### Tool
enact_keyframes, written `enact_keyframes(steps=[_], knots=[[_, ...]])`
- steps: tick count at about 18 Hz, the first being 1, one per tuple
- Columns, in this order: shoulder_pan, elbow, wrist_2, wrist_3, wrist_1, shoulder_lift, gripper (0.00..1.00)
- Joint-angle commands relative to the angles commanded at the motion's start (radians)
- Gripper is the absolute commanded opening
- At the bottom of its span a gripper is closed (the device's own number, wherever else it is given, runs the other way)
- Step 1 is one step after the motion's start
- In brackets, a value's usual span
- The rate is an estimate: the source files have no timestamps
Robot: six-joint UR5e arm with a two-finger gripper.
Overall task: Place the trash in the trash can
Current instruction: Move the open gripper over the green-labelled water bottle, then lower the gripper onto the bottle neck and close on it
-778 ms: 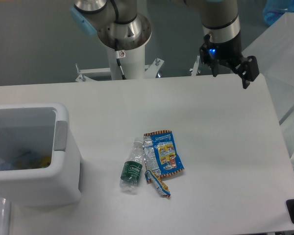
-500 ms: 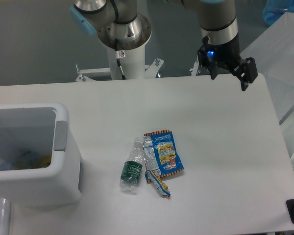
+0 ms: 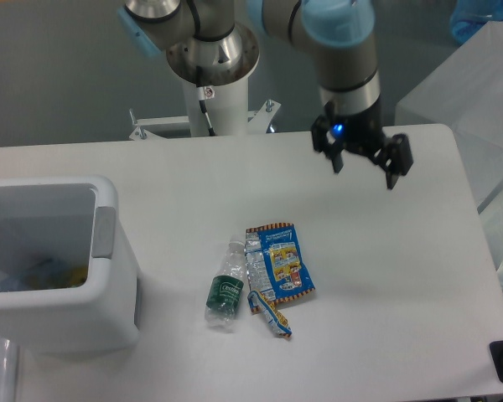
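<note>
Since the earlier frames, we see the end effector (image 3: 365,166) come off the far right corner of the table (image 3: 386,276) and swing left and nearer to us, so it now hangs over the far middle-right of the surface with its two fingers spread apart and nothing between them; the litter and the bin have not shifted. The trash is well apart from it, in a tight cluster toward the near middle: a crushed clear bottle (image 3: 225,285) with a green label lying on its side, a flat blue wrapper (image 3: 282,261) with an orange edge just beside it, and a small twisted wrapper (image 3: 272,316) touching the blue one's near corner. That closeness is what we judge to be the main risk: fingers coming down on one piece may catch or push a neighbour, and the flat wrapper offers little to pinch, so the fingers could close on nothing or slide it across the table. The crushed bottle looks light and slick and may roll or squirt out of a grip. The trash can (image 3: 105,251), white and boxy, stands at the left edge, well apart from the cluster, so a weak hold could drop a piece on the way.
</note>
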Motion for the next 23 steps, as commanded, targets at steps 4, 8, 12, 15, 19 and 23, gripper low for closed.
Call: enact_keyframes(steps=[4, 8, 12, 15, 19, 23], knots=[[-0.054, 0.003, -0.093, -0.199, 0.037, -0.042, 1.0], [-0.054, -0.041, -0.232, -0.304, 0.038, -0.049, 1.0], [-0.057, -0.072, -0.281, -0.318, 0.038, -0.084, 1.0], [-0.089, -0.101, -0.276, -0.331, 0.04, -0.109, 1.0], [-0.094, -0.173, -0.278, -0.321, 0.049, -0.083, 1.0], [-0.094, -0.213, -0.275, -0.317, 0.049, -0.074, 1.0]])
